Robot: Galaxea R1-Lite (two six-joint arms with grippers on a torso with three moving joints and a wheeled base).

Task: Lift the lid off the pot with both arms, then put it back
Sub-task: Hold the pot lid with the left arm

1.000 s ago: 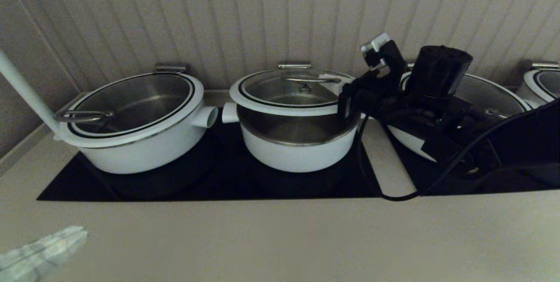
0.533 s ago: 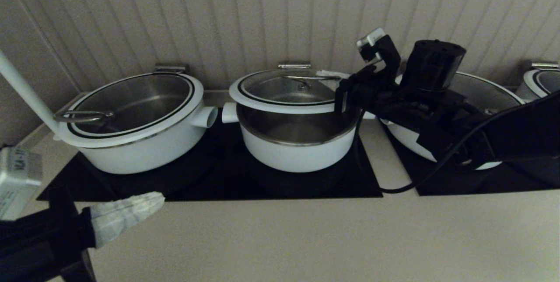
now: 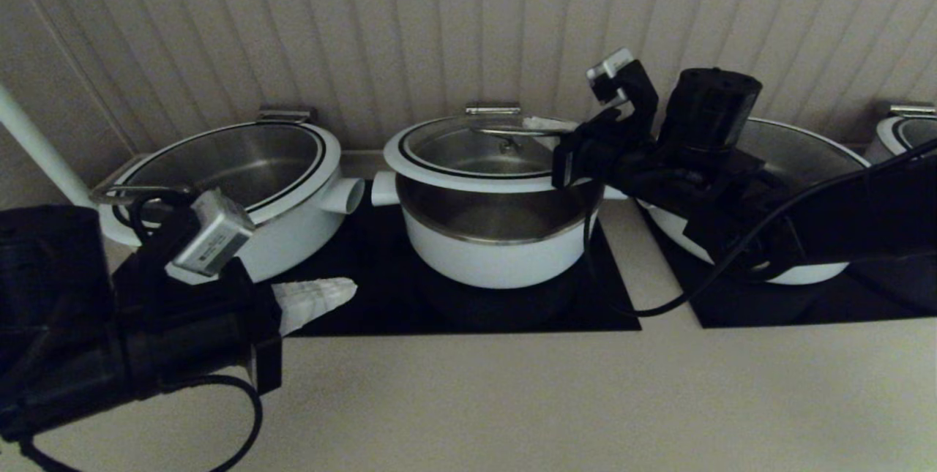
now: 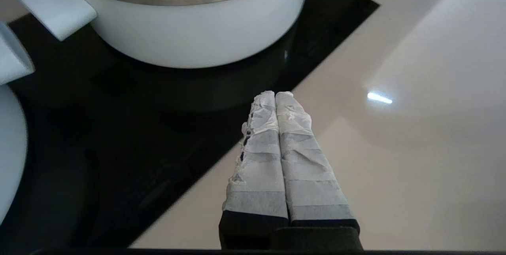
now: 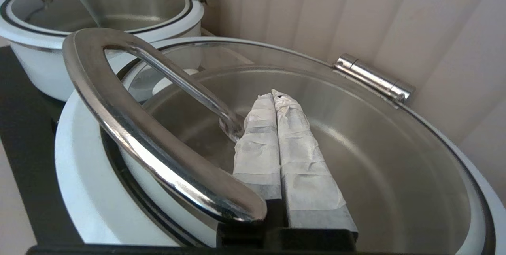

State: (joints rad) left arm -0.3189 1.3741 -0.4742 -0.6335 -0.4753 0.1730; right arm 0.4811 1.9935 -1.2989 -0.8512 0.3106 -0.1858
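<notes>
The pot [image 3: 498, 252] stands in the middle of the black cooktop, and it also shows in the left wrist view [image 4: 197, 29]. The lid [image 3: 476, 161] is raised off the pot's front rim, tilted up from the back. My right gripper [image 3: 547, 124] is shut with nothing between its fingers. In the right wrist view it [image 5: 273, 96] lies on the lid's glass [image 5: 355, 148], beneath the steel bar handle [image 5: 130, 128]. My left gripper [image 3: 322, 295] is shut and empty, low over the cooktop's front edge, left of the pot; it also shows in the left wrist view [image 4: 275, 95].
A wider white pot [image 3: 227, 201] stands to the left. Another wide pot [image 3: 820, 157] sits behind my right arm, and a further one [image 3: 911, 139] at the far right. A cable [image 3: 659, 311] hangs from the right arm. The beige counter [image 3: 549, 399] runs along the front, under a panelled wall.
My left arm has come in from the lower left, and its shut fingers have moved right toward the pot. My right arm has shifted a little left.
</notes>
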